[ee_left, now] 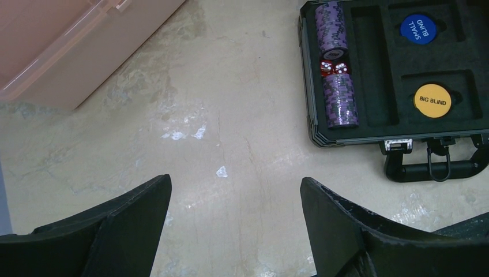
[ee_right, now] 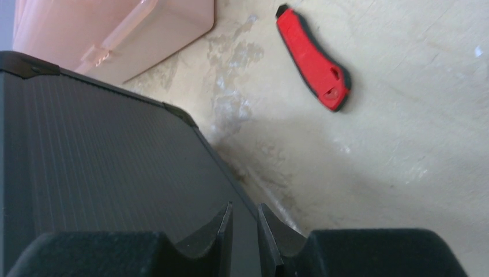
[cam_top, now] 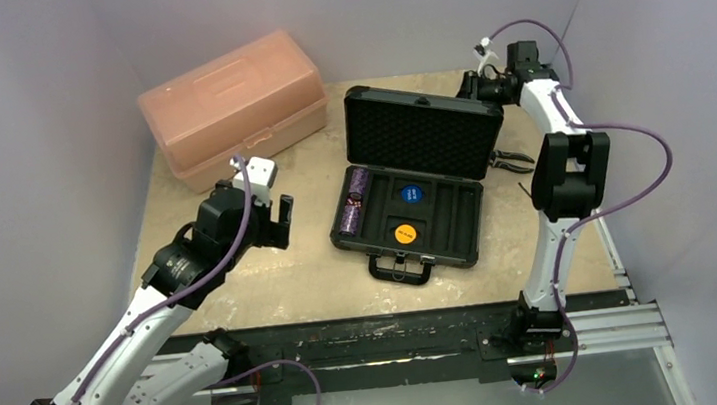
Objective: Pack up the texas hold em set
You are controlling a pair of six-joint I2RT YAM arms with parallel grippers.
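The black briefcase [cam_top: 459, 237] lies open mid-table, its foam-lined lid [cam_top: 423, 135] standing up at the back and its handle [cam_top: 400, 269] toward me. Two purple chip stacks [ee_left: 340, 101] lie end to end in its left slot with two red dice [ee_left: 334, 67] between them. The orange disc [ee_left: 432, 101] and a blue disc [ee_left: 416, 30] sit in their recesses. My left gripper [ee_left: 235, 190] is open and empty over bare table left of the case. My right gripper [ee_right: 244, 216] is behind the lid's top right corner [cam_top: 489, 98], jaws almost together with nothing between them, over the lid's ribbed outer face [ee_right: 104, 161].
A translucent pink plastic box [cam_top: 234, 105] stands at the back left, close to my left arm. A red utility knife [ee_right: 314, 57] lies on the table behind the lid. A dark pliers-like tool [cam_top: 511, 159] lies right of the case beside my right arm.
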